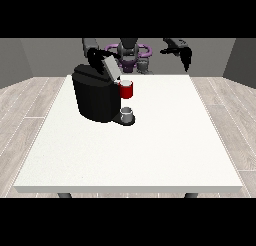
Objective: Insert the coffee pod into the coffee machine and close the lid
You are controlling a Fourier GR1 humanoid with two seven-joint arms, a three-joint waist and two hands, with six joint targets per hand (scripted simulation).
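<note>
Coffee machine point(96, 95), black and bulky, stood on the white worktop point(150, 150) toward ten o'clock from the worktop's middle, nearer the far edge than the near one. Its grey lid point(111, 66) was tilted up and open at the machine's top, leaning back toward the view's left. A red thing at the machine point(127, 90) sat on the machine's three o'clock side, just below the raised lid. Straight under it, at six o'clock from the red thing, a grey thing point(127, 113) rested on the machine's low dark base point(120, 120); I could not tell whether that was the pod, so I call it no more than that.

My hand at the view's left point(98, 55) was up at the machine's top, just behind the lid at about eleven o'clock from it. It showed dark against the dark machine, so I could not tell whether it was spread or closed, nor whether it touched the lid.

My hand at the view's right point(185, 56) hung in the air over the worktop's far edge, at two o'clock from the machine and well apart from it. Its fingers point(187, 65) pointed down, relaxed and fairly straight, holding nothing.
</note>
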